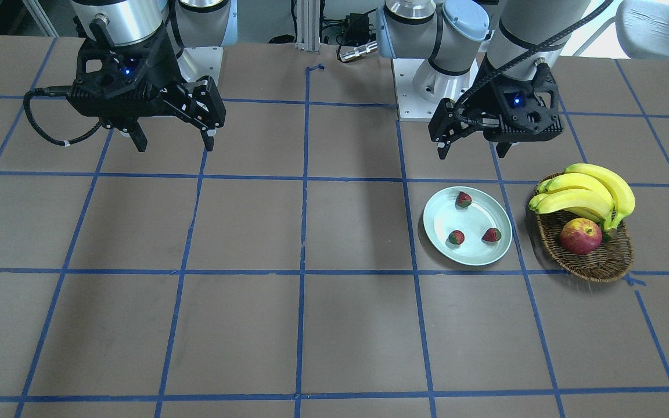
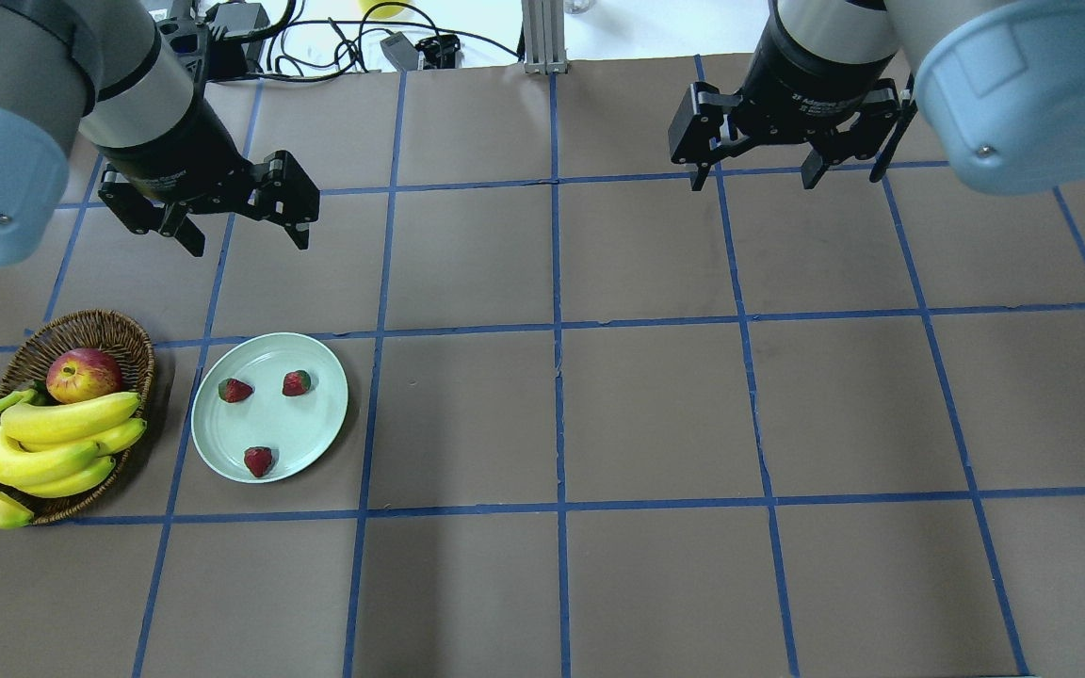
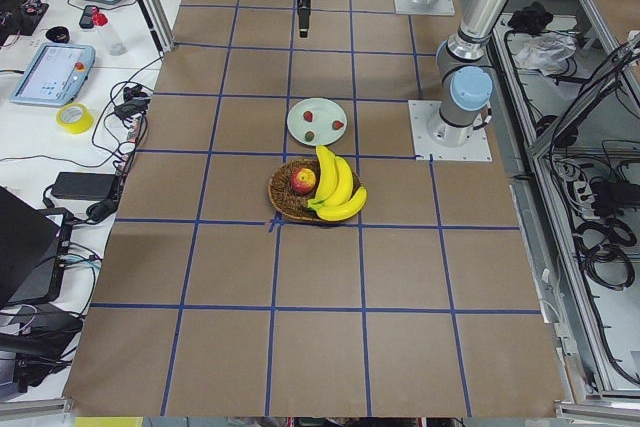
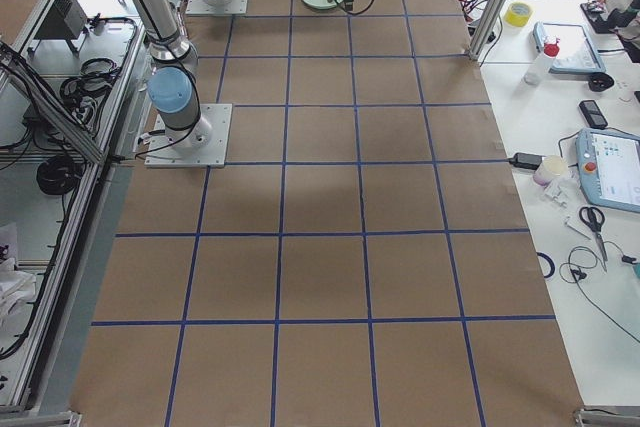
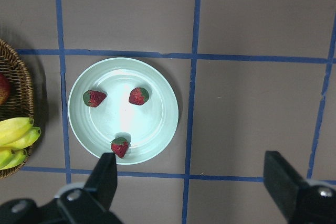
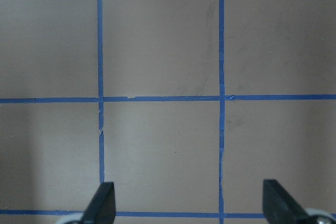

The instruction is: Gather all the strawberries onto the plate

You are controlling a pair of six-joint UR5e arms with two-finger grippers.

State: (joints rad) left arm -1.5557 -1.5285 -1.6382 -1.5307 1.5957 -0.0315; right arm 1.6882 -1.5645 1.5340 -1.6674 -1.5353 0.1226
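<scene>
Three small red strawberries [image 2: 234, 390] [image 2: 297, 382] [image 2: 259, 461] lie apart inside the pale mint-green plate [image 2: 316, 424] at the table's left. They also show in the front view [image 1: 463, 200] [image 1: 456, 237] [image 1: 491, 235] and in the left wrist view [image 5: 94, 98] [image 5: 138, 96] [image 5: 119, 147]. My left gripper [image 2: 249, 243] is open and empty, raised above the table behind the plate [image 5: 157, 129]. My right gripper [image 2: 752, 182] is open and empty, high over bare table at the far right.
A brown wicker basket [image 2: 100, 330] stands left of the plate and holds a red-yellow apple [image 2: 83, 375] and a bunch of bananas [image 2: 43, 443]. Blue tape lines grid the brown table. Cables and gear lie beyond the far edge.
</scene>
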